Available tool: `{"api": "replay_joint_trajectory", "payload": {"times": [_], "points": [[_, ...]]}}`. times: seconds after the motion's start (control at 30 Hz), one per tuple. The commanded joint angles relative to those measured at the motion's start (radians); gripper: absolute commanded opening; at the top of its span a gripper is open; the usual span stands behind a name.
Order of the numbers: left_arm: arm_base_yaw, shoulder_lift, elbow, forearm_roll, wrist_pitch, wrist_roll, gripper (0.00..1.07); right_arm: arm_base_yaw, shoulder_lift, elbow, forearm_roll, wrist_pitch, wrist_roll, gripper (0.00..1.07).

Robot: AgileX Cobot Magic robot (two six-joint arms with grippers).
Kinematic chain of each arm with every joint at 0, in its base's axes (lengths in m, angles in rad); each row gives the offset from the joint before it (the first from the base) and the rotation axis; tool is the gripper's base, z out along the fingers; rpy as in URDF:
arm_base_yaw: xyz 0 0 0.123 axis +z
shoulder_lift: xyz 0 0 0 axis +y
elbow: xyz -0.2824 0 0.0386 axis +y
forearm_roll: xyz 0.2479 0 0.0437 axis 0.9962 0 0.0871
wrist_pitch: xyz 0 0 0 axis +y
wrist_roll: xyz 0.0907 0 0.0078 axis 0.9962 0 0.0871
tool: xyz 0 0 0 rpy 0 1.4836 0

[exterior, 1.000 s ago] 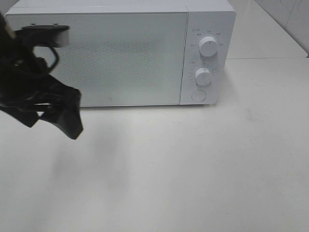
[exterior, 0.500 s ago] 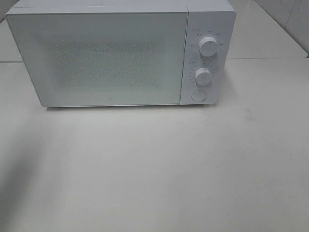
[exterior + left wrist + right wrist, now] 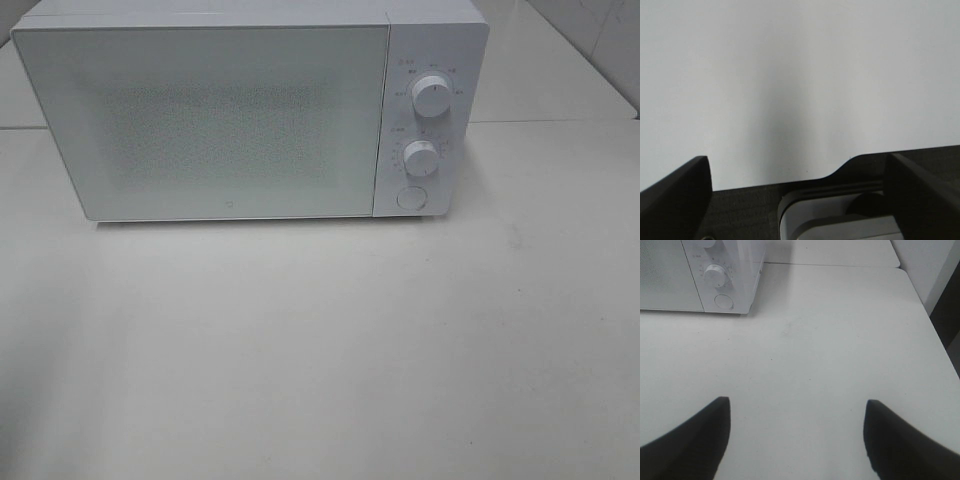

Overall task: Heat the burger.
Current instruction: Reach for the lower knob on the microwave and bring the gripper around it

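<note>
We see a big flat white table [image 3: 320, 350]. It fills most of the high view. On its far side stands one white box-shaped microwave oven [image 3: 230, 120]. Its wide speckled door is on the left and is closed. To the right of the door is a strip with two round white knobs, the top knob [image 3: 431, 97] over the bottom knob [image 3: 421, 158]. Under them is one round white button [image 3: 410, 198]. In the far right corner is a pale tiled wall [image 3: 600, 30].

The black left gripper [image 3: 796, 159] hangs over the table's edge. Its jaws are wide apart with nothing between them. Past the edge we see dark floor [image 3: 750, 210] and a pale grey boxy part [image 3: 840, 220]; we cannot tell what that part is.

The black right gripper [image 3: 796, 401] hangs over bare table, well apart from the microwave's knob side. Its jaws are wide apart too, and hold nothing.

We cannot tell where the burger is. No view shows it, and the door's speckled window is too cloudy to see through. So we cannot tell which way it points or how it lies.

We count one microwave, two knobs, one button and two grippers.
</note>
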Motion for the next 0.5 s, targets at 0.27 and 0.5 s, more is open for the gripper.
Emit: {"api": "replay_joint_trajectory", "payload": {"times": [0.27, 0.5], "points": [[0.004, -0.335, 0.086, 0.067, -0.019, -0.067, 0.85, -0.007, -0.027, 0.002, 0.001, -0.005, -0.006, 0.74], [0.004, -0.498, 0.090, 0.082, -0.019, -0.086, 0.85, -0.007, -0.027, 0.002, 0.001, -0.005, -0.006, 0.74]]}}
